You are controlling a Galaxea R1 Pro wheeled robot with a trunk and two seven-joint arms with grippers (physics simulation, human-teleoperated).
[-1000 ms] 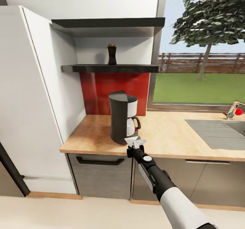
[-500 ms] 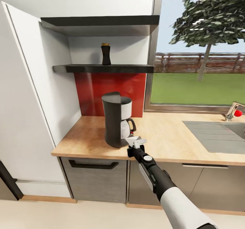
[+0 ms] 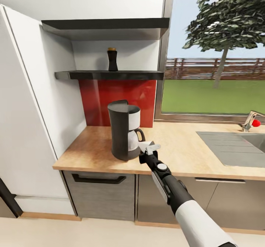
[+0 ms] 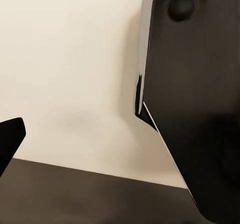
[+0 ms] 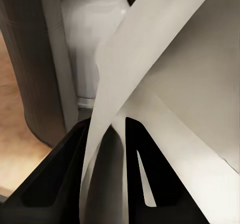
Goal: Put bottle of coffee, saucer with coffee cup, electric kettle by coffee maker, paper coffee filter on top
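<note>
The coffee maker (image 3: 124, 129), dark grey with a white front and glass carafe, stands on the kitchen countertop (image 3: 184, 151) near its left end. My right gripper (image 3: 148, 150) hovers just right of the carafe, at the counter's front, shut on the paper coffee filter (image 3: 146, 146). In the right wrist view the white filter (image 5: 165, 74) is pinched between the black fingers (image 5: 70, 159), with the coffee maker (image 5: 30, 59) close behind. The bottle of coffee (image 3: 112, 59) stands on the kitchen shelf (image 3: 140, 75) above. A black tip (image 4: 10, 134) pokes into the left wrist view over pale floor.
A thicker dark shelf (image 3: 106, 24) hangs above the bottle. A tall white cabinet (image 3: 25, 111) bounds the counter's left end. The steel sink (image 3: 235, 144) and faucet (image 3: 251, 120) lie to the right under the window. Grey cabinet fronts (image 3: 99, 195) run below.
The head view has shifted, so the whole scene sits further left. My right gripper with the filter has risen a little and come closer to the coffee maker's carafe.
</note>
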